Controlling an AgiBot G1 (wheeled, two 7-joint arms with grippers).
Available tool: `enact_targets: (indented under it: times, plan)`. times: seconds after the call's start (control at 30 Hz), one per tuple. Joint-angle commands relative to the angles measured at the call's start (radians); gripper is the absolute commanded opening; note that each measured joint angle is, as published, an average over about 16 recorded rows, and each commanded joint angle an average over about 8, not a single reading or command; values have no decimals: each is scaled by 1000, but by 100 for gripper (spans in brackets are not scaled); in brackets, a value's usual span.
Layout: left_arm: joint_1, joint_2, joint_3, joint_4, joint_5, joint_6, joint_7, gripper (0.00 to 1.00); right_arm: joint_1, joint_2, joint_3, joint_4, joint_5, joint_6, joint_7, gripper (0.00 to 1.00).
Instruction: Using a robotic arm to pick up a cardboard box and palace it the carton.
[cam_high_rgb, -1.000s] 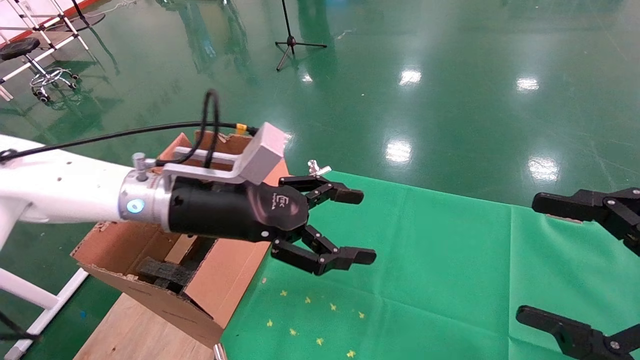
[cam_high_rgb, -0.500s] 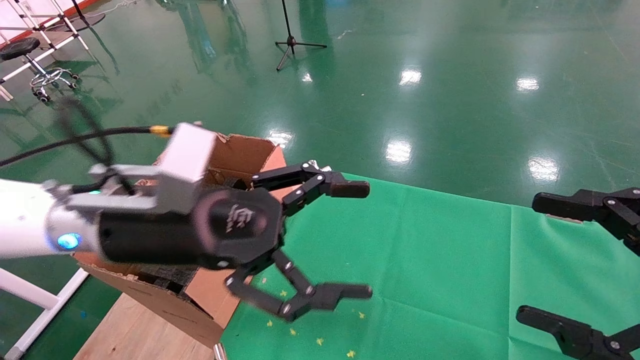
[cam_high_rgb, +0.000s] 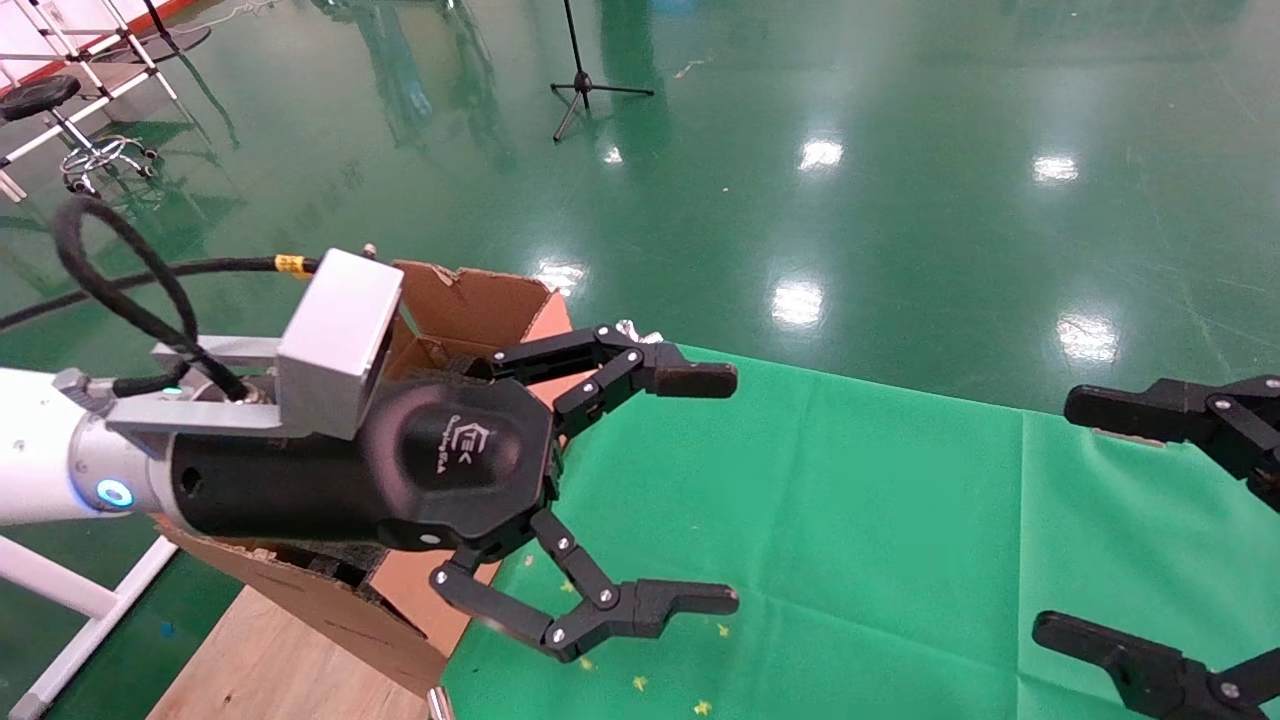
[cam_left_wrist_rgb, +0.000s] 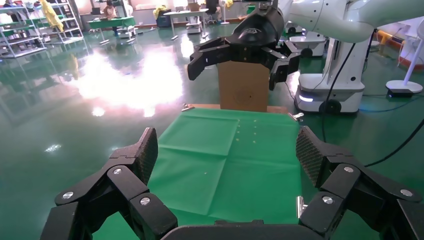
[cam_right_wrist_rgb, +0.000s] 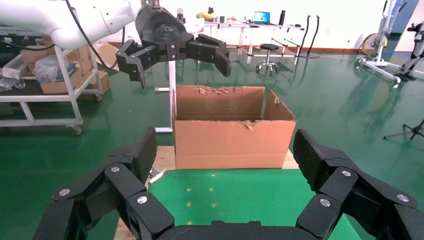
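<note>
The white and silver robotic arm ends in my left gripper (cam_high_rgb: 715, 490). It hangs in front of and partly over the carton (cam_high_rgb: 500, 300), jaws wide open and empty. The carton is large, brown and torn-rimmed, and stands at the left end of the green cloth (cam_high_rgb: 850, 500). The right wrist view shows the carton (cam_left_wrist_rgb: 243, 92) (cam_right_wrist_rgb: 232, 142) with that gripper (cam_left_wrist_rgb: 235, 75) (cam_right_wrist_rgb: 181, 70) open above it. My right gripper (cam_high_rgb: 1070, 515) is open and empty at the right edge. A cardboard box shows in the left wrist view.
The carton rests on a wooden board (cam_high_rgb: 260, 660) beside the cloth. Small yellow marks (cam_high_rgb: 640, 683) dot the cloth near the carton. A metal clip (cam_high_rgb: 635, 333) holds the cloth's far corner. A tripod (cam_high_rgb: 585, 85), a stool (cam_high_rgb: 60, 110) and a white frame stand on the green floor.
My left gripper has drawn back to the left and higher over the carton, turned at the wrist, and its jaws have stayed wide open. The right gripper has not moved.
</note>
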Motion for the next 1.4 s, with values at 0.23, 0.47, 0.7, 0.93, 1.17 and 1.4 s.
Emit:
enact_targets:
  times: [0.23,0.47,0.7,0.93,1.17,1.4]
  plan:
    - [-12,3,14,10,9,-3,-4,100,0,0,0,0,0,0,0,100]
    - [-16,4,20,14,12,-4,-5,100,0,0,0,0,0,0,0,100]
    - [-19,5,23,17,14,-5,-6,100,0,0,0,0,0,0,0,100]
    - [-20,5,25,18,15,-5,-6,100,0,0,0,0,0,0,0,100]
    - [-21,5,25,18,15,-6,-7,100,0,0,0,0,0,0,0,100]
    - [-21,5,26,18,16,-6,-7,100,0,0,0,0,0,0,0,100]
